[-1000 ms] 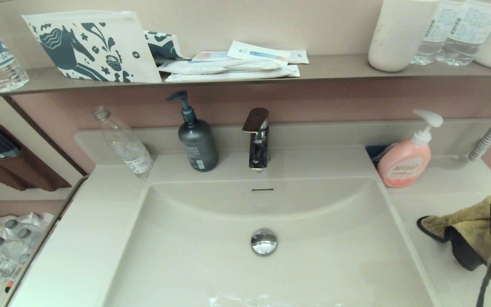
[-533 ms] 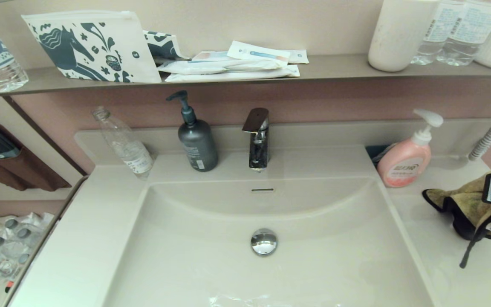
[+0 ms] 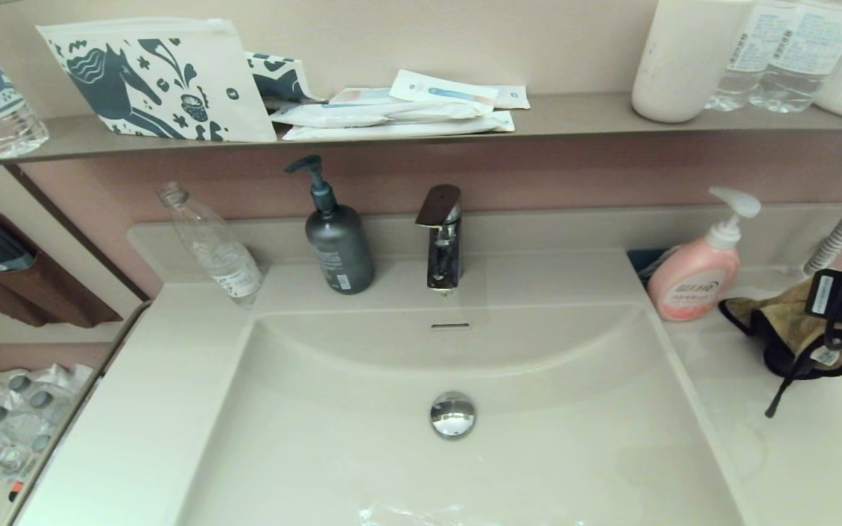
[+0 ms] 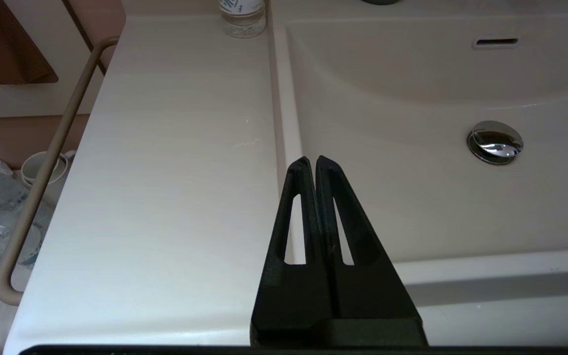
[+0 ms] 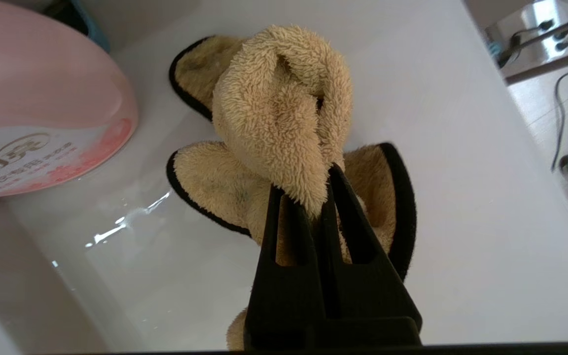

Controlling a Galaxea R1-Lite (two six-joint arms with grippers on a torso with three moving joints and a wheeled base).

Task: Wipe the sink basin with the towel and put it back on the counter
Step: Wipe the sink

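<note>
The mustard-yellow towel (image 5: 274,98) with black trim is bunched up on the right side of the counter (image 5: 461,148), close to the pink soap bottle. My right gripper (image 5: 308,185) is shut on a raised fold of it, while its lower folds rest on the counter. In the head view the towel (image 3: 757,314) sits at the far right, with the right gripper (image 3: 805,329) partly in front of it. The sink basin (image 3: 362,453) lies in the middle with its chrome drain plug (image 3: 453,414). My left gripper (image 4: 312,160) is shut on nothing, hovering over the basin's left rim (image 4: 279,123).
A pink soap bottle (image 3: 693,281) stands at the basin's back right corner. The faucet (image 3: 441,237), a grey pump bottle (image 3: 338,245) and a clear bottle (image 3: 216,248) line the back ledge. A flexible hose (image 3: 841,230) hangs at far right. Water film lies by the towel.
My right gripper has carried the towel back along the right counter, away from the front edge and toward the pink soap bottle. The left arm has not moved.
</note>
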